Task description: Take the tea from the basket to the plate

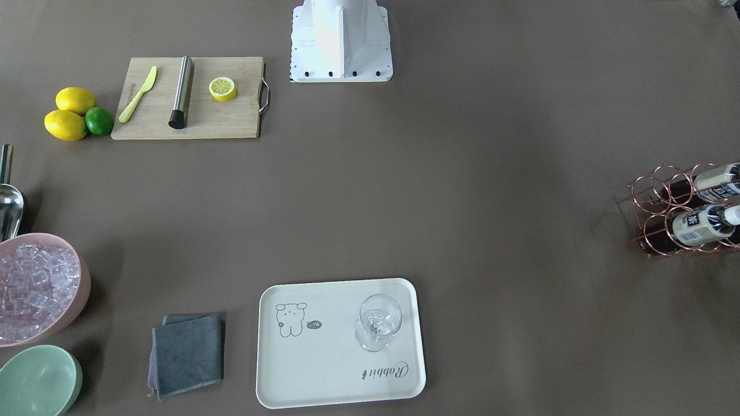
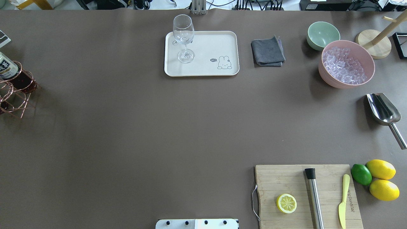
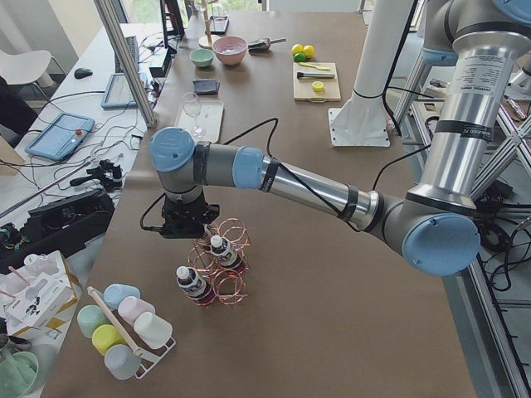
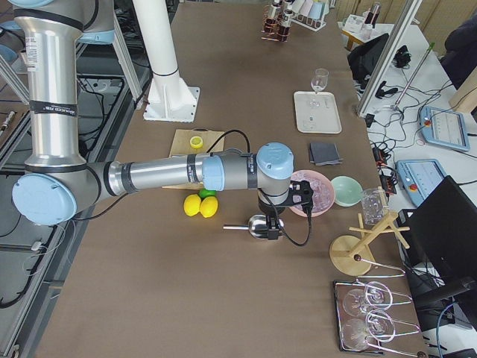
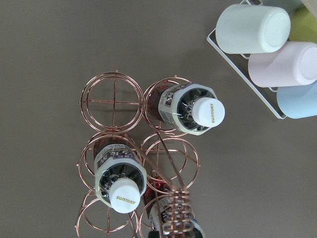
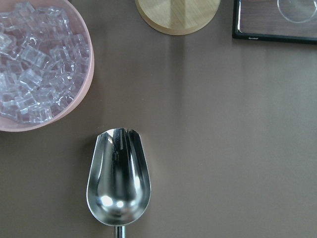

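Beneath the left gripper (image 3: 189,222), the basket's (image 5: 115,102) twisted wire handle (image 5: 174,210) rises between the capped tea bottles (image 5: 200,111), narrowing the way down. A rack of cups (image 5: 257,29) stands near on one side, with open table (image 5: 44,59) opposite. Far off, a wine glass (image 2: 183,35) blocks one end of the plate (image 2: 210,44).

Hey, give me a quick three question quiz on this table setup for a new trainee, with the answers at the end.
1. True or false: the plate holds only a wine glass.
2. What fills the pink bowl? A ice cubes, B grapes, C coins.
3. Where do the tea bottles stand?
Key: 1 true; 2 A; 3 in the copper wire basket.
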Action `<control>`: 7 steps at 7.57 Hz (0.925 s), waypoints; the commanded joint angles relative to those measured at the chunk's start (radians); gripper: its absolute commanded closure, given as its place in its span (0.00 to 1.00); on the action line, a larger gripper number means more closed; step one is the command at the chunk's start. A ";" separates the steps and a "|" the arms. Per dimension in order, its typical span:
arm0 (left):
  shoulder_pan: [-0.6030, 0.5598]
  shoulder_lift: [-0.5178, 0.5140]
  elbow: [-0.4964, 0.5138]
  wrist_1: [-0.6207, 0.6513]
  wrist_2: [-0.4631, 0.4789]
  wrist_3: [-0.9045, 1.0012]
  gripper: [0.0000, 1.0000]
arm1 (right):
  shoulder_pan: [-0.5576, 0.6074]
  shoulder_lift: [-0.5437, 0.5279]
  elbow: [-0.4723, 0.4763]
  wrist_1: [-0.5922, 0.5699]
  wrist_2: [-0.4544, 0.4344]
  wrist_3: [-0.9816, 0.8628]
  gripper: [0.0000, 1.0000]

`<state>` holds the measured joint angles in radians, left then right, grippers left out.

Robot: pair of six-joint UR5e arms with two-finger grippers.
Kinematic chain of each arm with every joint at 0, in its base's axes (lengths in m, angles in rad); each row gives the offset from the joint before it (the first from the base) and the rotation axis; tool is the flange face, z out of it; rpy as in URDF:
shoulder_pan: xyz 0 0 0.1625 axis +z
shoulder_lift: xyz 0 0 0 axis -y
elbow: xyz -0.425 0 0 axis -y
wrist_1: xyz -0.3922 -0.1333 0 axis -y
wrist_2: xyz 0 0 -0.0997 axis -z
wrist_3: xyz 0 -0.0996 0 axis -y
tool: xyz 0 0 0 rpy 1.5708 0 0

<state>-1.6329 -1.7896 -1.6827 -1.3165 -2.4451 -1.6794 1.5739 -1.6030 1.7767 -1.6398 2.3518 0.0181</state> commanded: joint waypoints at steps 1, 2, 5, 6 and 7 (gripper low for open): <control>-0.001 -0.013 -0.102 0.090 0.000 0.000 1.00 | 0.000 0.000 -0.002 -0.002 0.003 0.002 0.00; -0.001 -0.033 -0.164 0.186 0.001 -0.002 1.00 | 0.000 0.000 -0.002 -0.002 0.003 0.000 0.00; 0.047 -0.172 -0.293 0.359 0.006 -0.150 1.00 | 0.000 -0.005 -0.005 -0.002 0.004 0.002 0.00; 0.111 -0.195 -0.375 0.361 0.005 -0.258 1.00 | 0.000 -0.006 -0.014 0.000 0.003 0.005 0.00; 0.201 -0.250 -0.391 0.361 0.009 -0.386 1.00 | 0.000 -0.006 -0.013 -0.002 0.003 0.003 0.00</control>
<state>-1.5542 -1.9651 -2.0067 -0.9641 -2.4401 -1.8697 1.5739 -1.6082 1.7673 -1.6405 2.3552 0.0213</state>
